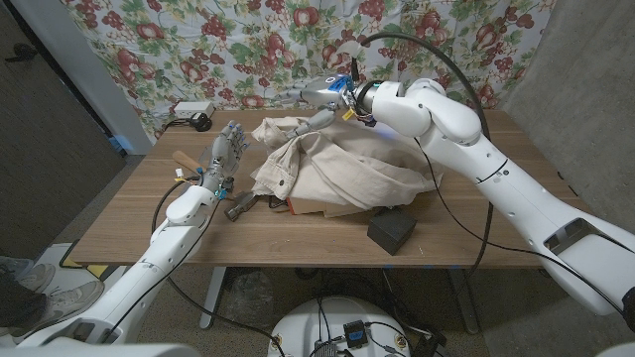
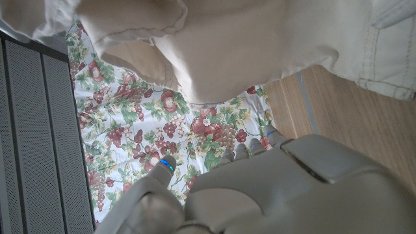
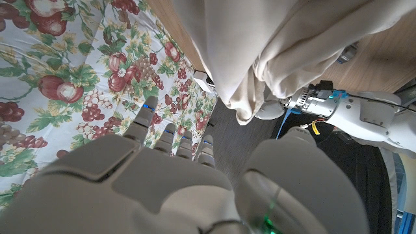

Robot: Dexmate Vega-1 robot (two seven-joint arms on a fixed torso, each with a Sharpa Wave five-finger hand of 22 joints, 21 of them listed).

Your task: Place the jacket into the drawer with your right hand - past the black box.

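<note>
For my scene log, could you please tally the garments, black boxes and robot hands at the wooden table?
Beige cloth jacket: 1
Small black box: 1
Robot hands: 2, the left hand and the right hand
Total: 4

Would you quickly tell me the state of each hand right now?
Left hand: open, fingers upright and apart, holding nothing.
Right hand: open over the far edge of the crumpled beige fabric jacket, holding nothing, as far as the head view shows.
</note>
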